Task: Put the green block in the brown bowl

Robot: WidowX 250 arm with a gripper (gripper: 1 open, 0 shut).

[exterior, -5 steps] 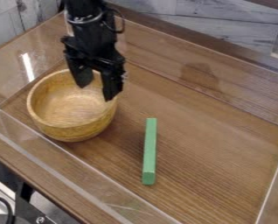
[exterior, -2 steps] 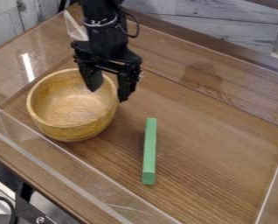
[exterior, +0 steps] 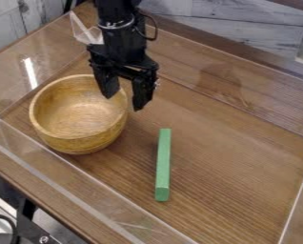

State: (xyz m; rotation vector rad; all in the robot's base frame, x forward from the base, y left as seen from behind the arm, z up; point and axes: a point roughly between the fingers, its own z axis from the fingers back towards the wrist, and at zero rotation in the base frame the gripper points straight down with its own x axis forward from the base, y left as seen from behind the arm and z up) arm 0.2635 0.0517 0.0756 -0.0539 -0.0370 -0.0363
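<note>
The green block [exterior: 162, 164], a long slim bright-green bar, lies flat on the wooden table right of centre, running nearly front to back. To its left stands the brown bowl [exterior: 78, 114], round, thick-walled, with nothing in it. My black gripper [exterior: 125, 90] hangs pointing down just past the bowl's right rim, behind and to the left of the block's far end. Its two fingers [exterior: 143, 92] stand apart and open, with nothing between them.
A clear plastic wall [exterior: 65, 195] runs along the table's front and left edges. A pale wall and ledge [exterior: 262, 29] rise behind the table. Bare wood lies to the right of the block.
The gripper has shifted right, from over the bowl's right side to just beyond its rim, staying open. Bowl and block have not moved.
</note>
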